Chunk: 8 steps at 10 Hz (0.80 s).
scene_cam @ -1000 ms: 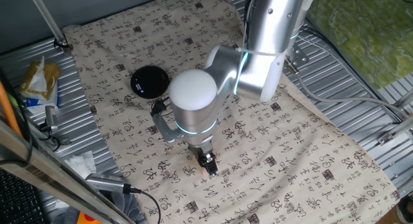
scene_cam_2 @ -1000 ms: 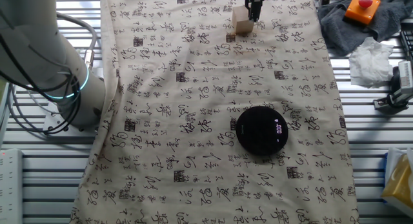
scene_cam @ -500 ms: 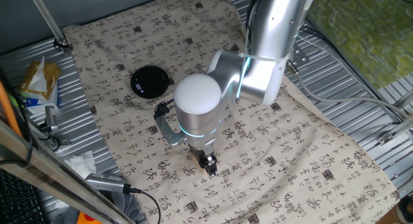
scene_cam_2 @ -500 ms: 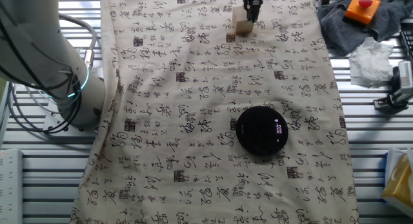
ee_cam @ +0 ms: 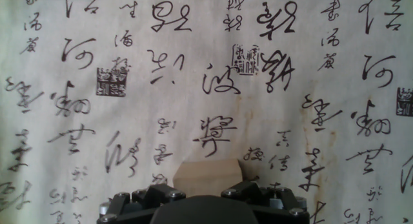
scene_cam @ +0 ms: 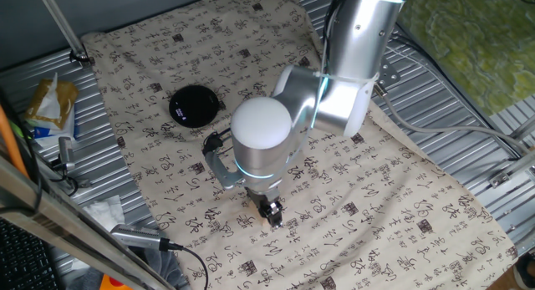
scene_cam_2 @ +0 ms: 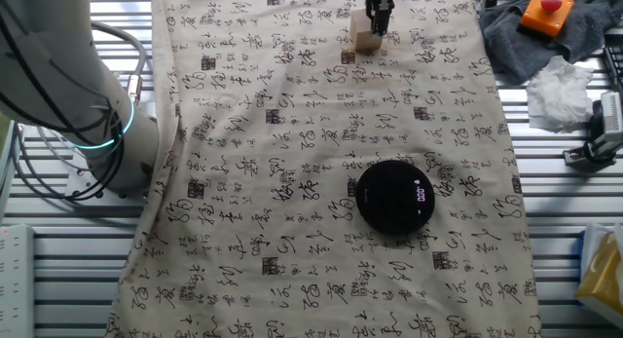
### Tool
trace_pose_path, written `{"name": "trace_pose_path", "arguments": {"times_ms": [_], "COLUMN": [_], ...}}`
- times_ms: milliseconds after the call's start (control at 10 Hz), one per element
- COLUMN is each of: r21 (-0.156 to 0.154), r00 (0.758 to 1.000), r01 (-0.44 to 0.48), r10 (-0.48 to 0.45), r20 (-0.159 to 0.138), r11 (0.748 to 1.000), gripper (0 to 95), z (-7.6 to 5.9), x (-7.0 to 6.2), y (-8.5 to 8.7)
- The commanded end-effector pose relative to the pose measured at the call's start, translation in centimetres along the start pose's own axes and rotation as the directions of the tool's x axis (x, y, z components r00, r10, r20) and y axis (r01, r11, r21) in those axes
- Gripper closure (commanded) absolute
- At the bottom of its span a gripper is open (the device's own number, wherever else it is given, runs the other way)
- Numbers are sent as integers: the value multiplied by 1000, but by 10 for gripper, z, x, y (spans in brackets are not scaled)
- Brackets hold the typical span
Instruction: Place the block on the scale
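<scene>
The block (scene_cam_2: 364, 34) is a small tan wooden cube resting on the printed cloth at the far edge of the other fixed view. In the hand view it (ee_cam: 208, 173) sits at the bottom centre between the two dark fingers (ee_cam: 139, 199). My gripper (scene_cam_2: 380, 17) is right at the block, low over the cloth, jaws open on either side of it. In one fixed view the gripper (scene_cam: 269, 211) hangs below the arm's round joint and hides most of the block. The scale (scene_cam_2: 394, 196) is a flat black disc with a pale blue mark, well away from the block; it also shows in one fixed view (scene_cam: 194, 105).
A cloth with black calligraphy (scene_cam_2: 292, 133) covers the slatted metal table. An orange box with a red button (scene_cam_2: 545, 11), a grey rag and white tissue (scene_cam_2: 563, 91) lie beside the cloth. A packet of tissues and cables lie at the left. The arm's base (scene_cam_2: 92, 114) stands beside the cloth.
The arm has shifted slightly and the gripper has settled a little closer onto the block. The block and the scale have not moved.
</scene>
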<state>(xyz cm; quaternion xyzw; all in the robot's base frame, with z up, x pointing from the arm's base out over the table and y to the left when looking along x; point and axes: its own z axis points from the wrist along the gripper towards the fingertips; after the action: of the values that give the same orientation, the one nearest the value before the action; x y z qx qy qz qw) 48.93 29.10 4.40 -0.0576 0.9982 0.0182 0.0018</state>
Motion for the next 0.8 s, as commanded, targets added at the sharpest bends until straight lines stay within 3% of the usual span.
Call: {"name": "trace_pose_path", "arguments": {"times_ms": [100,300,800], "r21": [5,26,14], "r00": [1000,1000,1000], "r01": [9,1,14], "r10": [-9,-1,-15], "r20": [10,13,23], "r11": [1000,1000,1000], "gripper": [190,950,950], "z": [0,0,-1], "x": [1,0,0], "y": [-2,-4,-5]}}
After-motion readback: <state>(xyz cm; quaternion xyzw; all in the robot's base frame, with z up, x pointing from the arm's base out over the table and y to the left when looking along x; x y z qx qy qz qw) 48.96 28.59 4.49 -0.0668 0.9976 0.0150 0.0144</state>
